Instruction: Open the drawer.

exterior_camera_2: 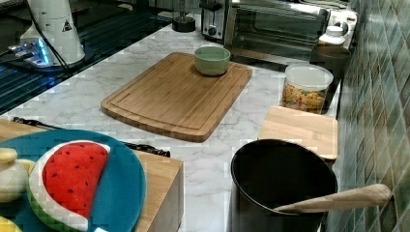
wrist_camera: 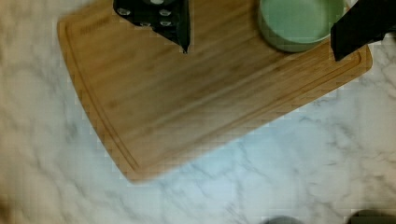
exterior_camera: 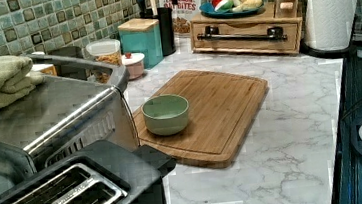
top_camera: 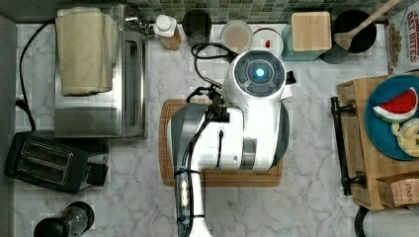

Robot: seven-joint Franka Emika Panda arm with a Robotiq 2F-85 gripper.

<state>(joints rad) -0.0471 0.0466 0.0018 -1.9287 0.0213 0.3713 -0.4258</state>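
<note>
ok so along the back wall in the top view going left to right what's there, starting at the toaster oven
toaster oven → white-lidded bottle → dark cup → clear cereal jar → small white lidded pot → teal canister with a wooden lid → black utensil holder → oat bites box

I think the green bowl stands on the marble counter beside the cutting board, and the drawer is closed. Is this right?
Not quite. The green bowl stands on the cutting board itself, near one corner, not on the marble counter; the left view shows this plainly. The rest holds: the drawer is closed.
</note>
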